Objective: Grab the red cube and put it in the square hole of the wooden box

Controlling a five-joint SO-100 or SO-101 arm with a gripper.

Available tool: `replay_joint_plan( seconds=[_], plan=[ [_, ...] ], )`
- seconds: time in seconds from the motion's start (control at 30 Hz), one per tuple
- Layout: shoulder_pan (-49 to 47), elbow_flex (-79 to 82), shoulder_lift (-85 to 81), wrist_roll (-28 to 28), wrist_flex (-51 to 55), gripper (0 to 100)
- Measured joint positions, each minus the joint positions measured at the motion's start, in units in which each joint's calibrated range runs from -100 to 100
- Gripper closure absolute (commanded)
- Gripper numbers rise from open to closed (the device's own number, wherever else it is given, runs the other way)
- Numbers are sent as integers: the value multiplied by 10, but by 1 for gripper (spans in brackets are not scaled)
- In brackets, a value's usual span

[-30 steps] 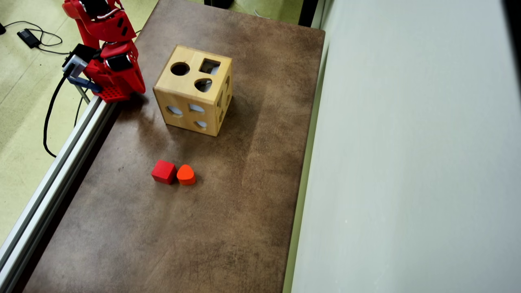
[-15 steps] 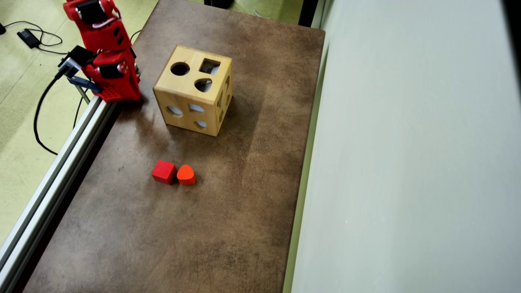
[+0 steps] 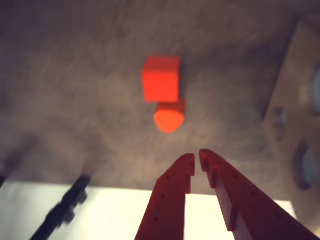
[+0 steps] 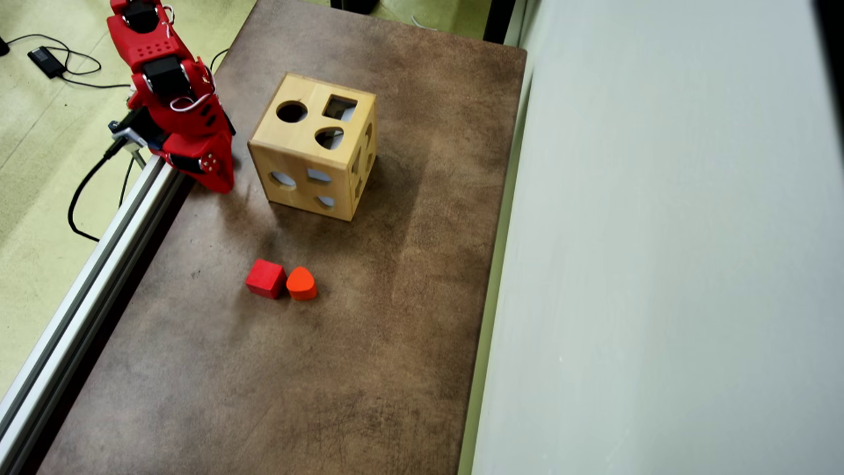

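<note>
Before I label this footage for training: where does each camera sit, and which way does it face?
Wrist view: rides behind the gripper, aimed along its nearly closed red fingers at the table, red cube and orange block.
Overhead view: fixed high, looking down on the table, wooden box and red arm.
Shared: red cube, orange block, wooden box.

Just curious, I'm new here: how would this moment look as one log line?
gripper: shut, empty | red cube: on table, touching orange block | wooden box: square hole on top
</note>
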Motion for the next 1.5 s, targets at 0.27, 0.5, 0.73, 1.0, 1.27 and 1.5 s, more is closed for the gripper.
replay_joint_plan(
  seconds=[0.27,0.5,0.73,1.0,1.27,1.5],
  plan=[
    [-1,0,3,0,-90,96],
    [-1,1,58,0,-101,85],
    [-1,1,105,0,-101,75],
    [-1,1,136,0,-101,65],
    [4,1,154,0,-102,61],
    [5,1,178,0,-106,61]
  ],
)
